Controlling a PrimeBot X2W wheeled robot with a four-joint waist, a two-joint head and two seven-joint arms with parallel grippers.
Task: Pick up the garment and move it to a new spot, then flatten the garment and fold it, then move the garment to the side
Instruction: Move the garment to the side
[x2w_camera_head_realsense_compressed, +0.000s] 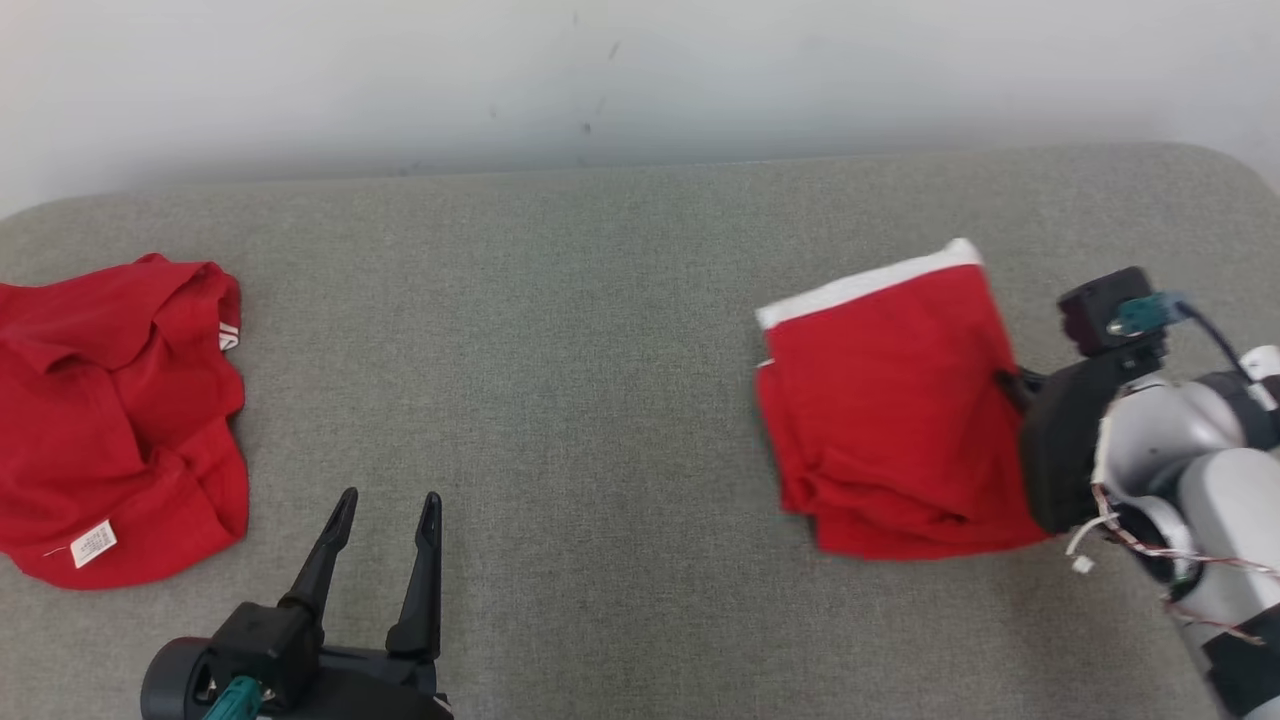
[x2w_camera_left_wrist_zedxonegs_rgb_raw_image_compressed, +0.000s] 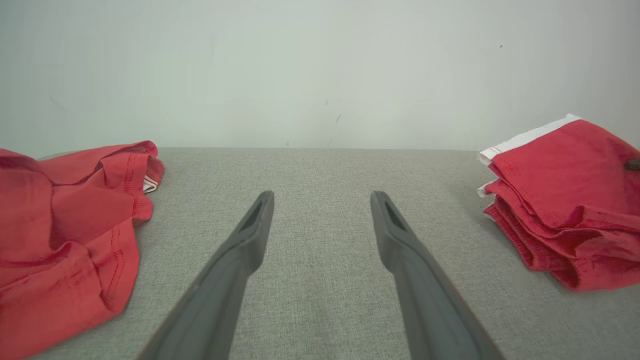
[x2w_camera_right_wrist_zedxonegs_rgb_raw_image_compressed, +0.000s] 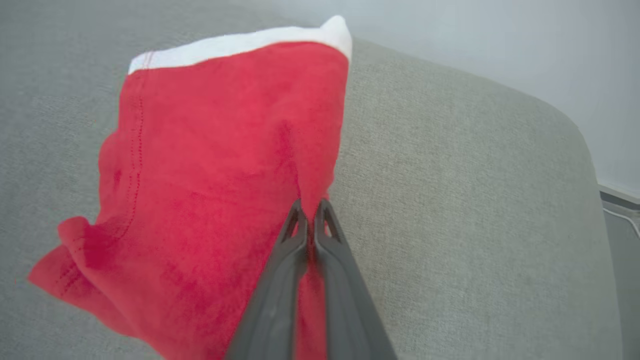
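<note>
The right end effector (x2w_camera_right_wrist_zedxonegs_rgb_raw_image_compressed: 311, 212) has its two dark fingers pressed together on a pinch of red cloth at the right-hand edge of the folded garment (x2w_camera_head_realsense_compressed: 885, 400). Gripping the edge rather than the middle probably lets the stacked layers travel as one without opening the fold. The bundle lies on the right half of the grey counter (x2w_camera_head_realsense_compressed: 600, 350), with its white band (x2w_camera_head_realsense_compressed: 865, 283) toward the wall (x2w_camera_head_realsense_compressed: 640, 70) and its thicker, rounded folds toward the robot; whether it is already clear of the surface cannot be told. The left end effector (x2w_camera_head_realsense_compressed: 390, 505) sits low near the robot, fingers spread wide and holding nothing, apparently parked because this step needs one arm. A crumpled garment (x2w_camera_head_realsense_compressed: 110, 420), also red, lies at the far left edge, well apart. Folding looks complete, so the move to the side is judged to be the step in hand.
</note>
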